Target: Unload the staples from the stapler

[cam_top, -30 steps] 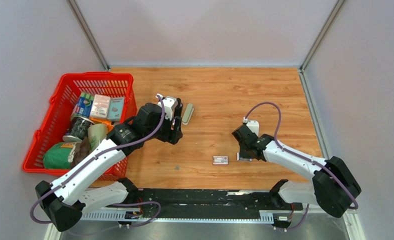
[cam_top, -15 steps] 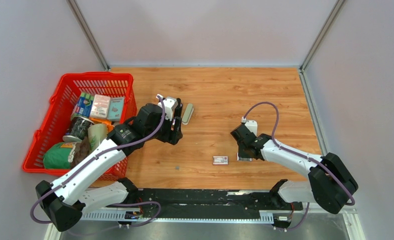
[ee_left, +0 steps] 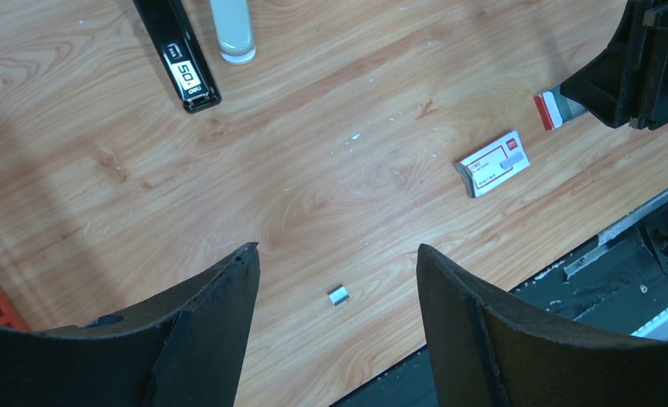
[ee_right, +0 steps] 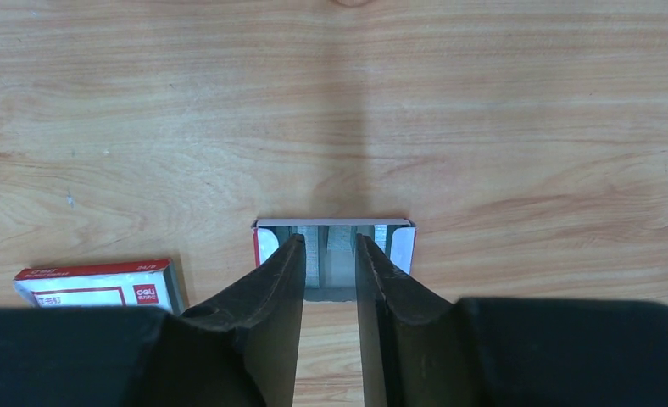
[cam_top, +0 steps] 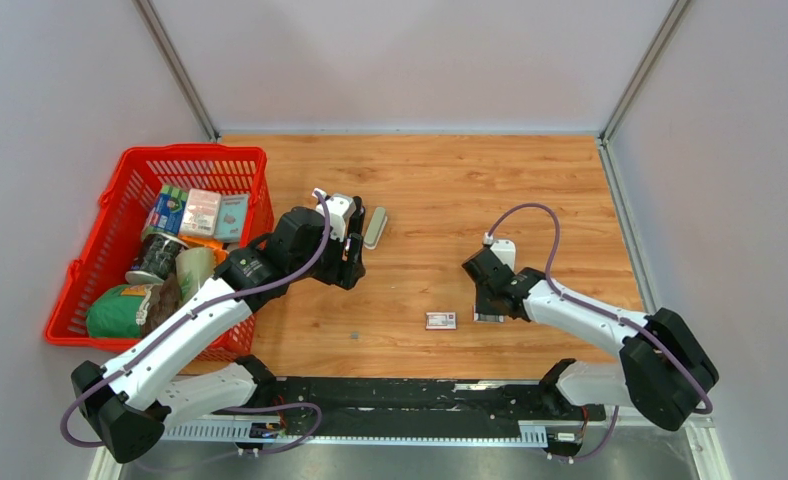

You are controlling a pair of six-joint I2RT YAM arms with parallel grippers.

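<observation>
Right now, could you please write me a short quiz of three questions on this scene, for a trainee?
1. True or false: the left gripper is open and holds nothing.
2. Choose one. The right gripper is over: A) a basket; B) an open tray; C) a stapler.
3. Fill in: in the right wrist view, the printed box lies to the ____ of the tray.

Key: 1 true; 2 B; 3 left.
</observation>
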